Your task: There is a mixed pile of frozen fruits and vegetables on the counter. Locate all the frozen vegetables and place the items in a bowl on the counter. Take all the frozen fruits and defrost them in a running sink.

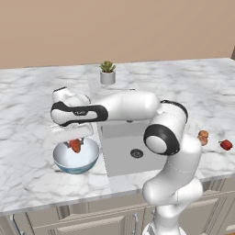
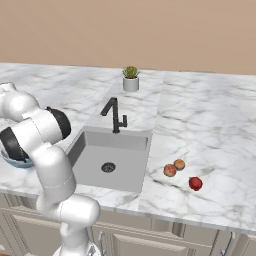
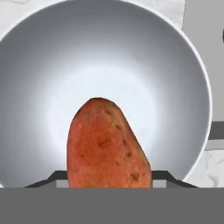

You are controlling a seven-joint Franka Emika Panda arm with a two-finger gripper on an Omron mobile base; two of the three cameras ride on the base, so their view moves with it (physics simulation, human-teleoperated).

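Gripper (image 1: pixel 75 143): hanging right over the bowl, jaws clamping an orange-red vegetable (image 3: pixel 107 144), pretty lumpy with little brown spots
Bowl (image 1: pixel 64 161): sitting directly below the gripper, glossy pale blue-white; nothing is lying on the bottom in the hand view
Sink (image 2: pixel 125 167): lying just off to the side of the gripper, grey basin, dark drain, black faucet (image 2: pixel 115 115) standing at its back edge
Fruits (image 2: pixel 174 167): two orange-peach balls resting well away from the gripper, past the sink, almost touching each other
Red lump (image 2: pixel 195 183): sitting just beside those two
Counter (image 1: pixel 32 119): white marble with grey veins running everywhere, beige cabinets underneath
Room: plain tan wall running behind, small white potted plant (image 1: pixel 108 73) standing behind the sink
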